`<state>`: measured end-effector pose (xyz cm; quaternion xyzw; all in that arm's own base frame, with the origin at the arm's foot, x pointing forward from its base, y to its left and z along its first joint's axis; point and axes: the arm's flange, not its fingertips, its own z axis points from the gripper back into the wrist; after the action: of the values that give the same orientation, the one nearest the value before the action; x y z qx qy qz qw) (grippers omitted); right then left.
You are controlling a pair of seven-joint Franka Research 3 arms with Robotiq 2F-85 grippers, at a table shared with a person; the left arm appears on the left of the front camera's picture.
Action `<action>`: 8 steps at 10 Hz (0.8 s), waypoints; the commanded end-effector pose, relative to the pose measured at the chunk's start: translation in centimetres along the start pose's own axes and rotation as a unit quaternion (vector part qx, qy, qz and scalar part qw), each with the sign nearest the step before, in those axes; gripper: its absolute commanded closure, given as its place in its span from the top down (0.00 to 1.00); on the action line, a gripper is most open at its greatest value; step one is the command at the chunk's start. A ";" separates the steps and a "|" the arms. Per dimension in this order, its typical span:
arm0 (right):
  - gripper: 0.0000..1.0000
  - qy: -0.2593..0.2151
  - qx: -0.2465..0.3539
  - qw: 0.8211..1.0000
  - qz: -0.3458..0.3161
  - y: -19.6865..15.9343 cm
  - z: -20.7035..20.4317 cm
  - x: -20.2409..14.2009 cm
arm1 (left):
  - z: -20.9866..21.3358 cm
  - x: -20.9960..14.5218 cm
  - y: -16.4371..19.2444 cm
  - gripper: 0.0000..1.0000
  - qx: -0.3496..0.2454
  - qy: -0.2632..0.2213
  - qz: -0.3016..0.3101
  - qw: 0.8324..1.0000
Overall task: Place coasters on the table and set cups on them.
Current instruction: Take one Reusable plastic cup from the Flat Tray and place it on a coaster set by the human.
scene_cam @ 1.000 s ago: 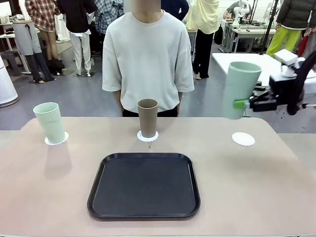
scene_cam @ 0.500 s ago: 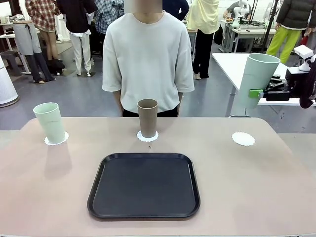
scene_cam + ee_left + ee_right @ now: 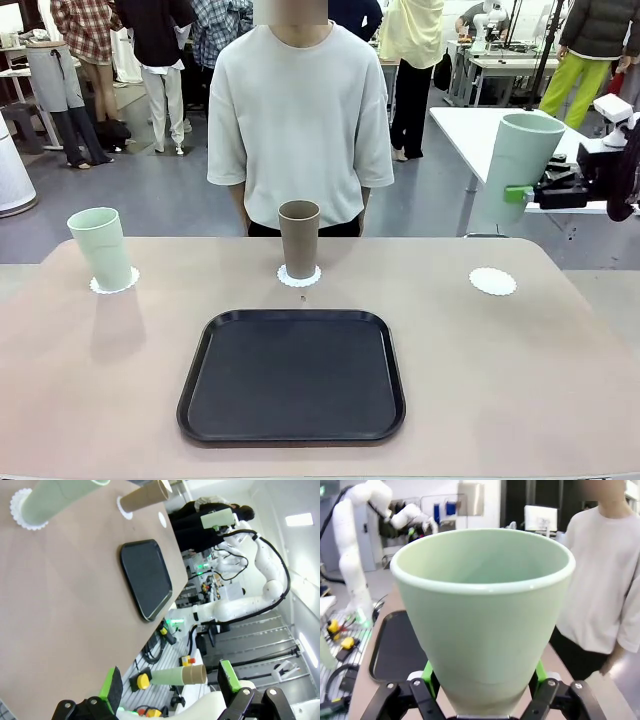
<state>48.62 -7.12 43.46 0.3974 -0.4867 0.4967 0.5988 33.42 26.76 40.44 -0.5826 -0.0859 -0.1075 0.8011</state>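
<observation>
At the counter's (image 3: 90, 400) far left a pale green cup (image 3: 100, 247) stands upright on a scalloped white coaster (image 3: 114, 284). In the middle, a brown cup (image 3: 299, 238) stands on a second coaster (image 3: 299, 277), just in front of a person in a pale shirt (image 3: 299, 110). Nearer the robot lies a black tray (image 3: 292, 375), bare. To the right a third coaster (image 3: 493, 281) lies uncovered. Above and beyond it, the right tool (image 3: 519, 193) pinches the second green cup (image 3: 513, 172) low on its side, holding it tilted in the air, well above the counter. The left tool (image 3: 170, 690) hangs with its green-padded fingers spread, gripping nothing.
</observation>
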 end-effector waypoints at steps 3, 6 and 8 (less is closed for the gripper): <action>0.82 -0.001 0.044 0.999 0.016 -7.1 3.6 -8.2 | 0.1 0.1 -0.2 1.00 0.000 0.000 0.000 1.000; 0.82 -0.023 0.041 0.999 -0.014 -10.0 3.0 -13.1 | 0.1 0.1 -0.2 1.00 0.000 0.000 0.000 1.000; 0.82 -0.029 0.042 0.999 -0.018 -10.5 1.9 -15.0 | 0.1 0.1 -0.2 1.00 0.000 0.000 0.000 1.000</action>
<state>57.24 -14.10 28.98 0.4385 -0.4679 0.4974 0.5843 33.43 26.75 40.43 -0.5826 -0.0857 -0.1077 0.8010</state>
